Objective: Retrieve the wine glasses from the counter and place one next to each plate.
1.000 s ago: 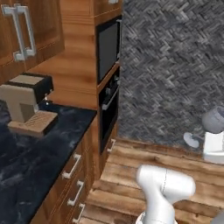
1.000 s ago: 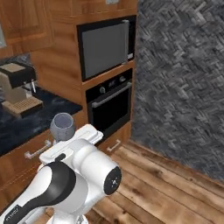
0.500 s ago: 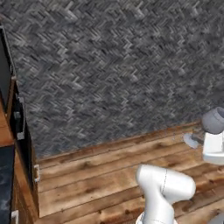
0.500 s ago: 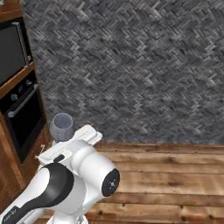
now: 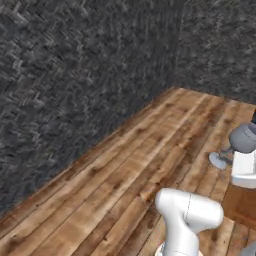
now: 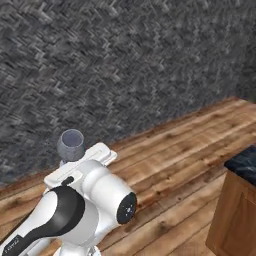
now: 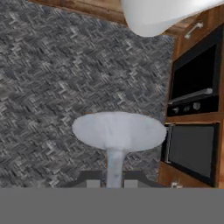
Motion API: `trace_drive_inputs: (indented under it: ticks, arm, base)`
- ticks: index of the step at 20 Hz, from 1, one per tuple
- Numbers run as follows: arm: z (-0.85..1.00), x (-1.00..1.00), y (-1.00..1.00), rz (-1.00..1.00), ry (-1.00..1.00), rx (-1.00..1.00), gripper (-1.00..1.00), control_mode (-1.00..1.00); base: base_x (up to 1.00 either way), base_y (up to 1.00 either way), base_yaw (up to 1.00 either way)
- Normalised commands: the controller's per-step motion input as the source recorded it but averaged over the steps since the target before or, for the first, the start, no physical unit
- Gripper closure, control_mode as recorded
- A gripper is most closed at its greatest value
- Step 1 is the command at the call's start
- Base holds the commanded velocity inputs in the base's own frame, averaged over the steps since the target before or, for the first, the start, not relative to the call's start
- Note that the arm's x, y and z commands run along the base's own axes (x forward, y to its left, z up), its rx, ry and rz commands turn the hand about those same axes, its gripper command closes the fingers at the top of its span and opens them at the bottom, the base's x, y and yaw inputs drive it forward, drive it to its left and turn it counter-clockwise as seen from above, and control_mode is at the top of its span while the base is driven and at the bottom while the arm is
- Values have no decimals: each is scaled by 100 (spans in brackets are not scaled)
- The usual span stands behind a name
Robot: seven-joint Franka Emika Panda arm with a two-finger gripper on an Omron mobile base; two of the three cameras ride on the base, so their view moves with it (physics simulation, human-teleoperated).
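You're mid-carry: gripper (image 7: 111, 183) clamped on a glass (image 7: 119, 131) stem, glass by the stone wall (image 6: 100, 65). No plates in sight, so both placements look undone.

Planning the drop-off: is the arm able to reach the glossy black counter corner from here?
Probably not yet: the hand, shut on the clear stemmed wine glass, sits far from that counter, with open wooden floor between.
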Motion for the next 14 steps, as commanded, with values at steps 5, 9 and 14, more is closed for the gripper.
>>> trace_drive_inputs:
  ticks: [5,9,14]
  arm:
    - [0,0,0,0,0,0,100,100]
    - [0,0,0,0,0,0,100,100]
    - [0,0,0,0,0,0,100,100]
  base:
    - [0,18,-91]
    - [39,62,-77]
    - [68,100,-31]
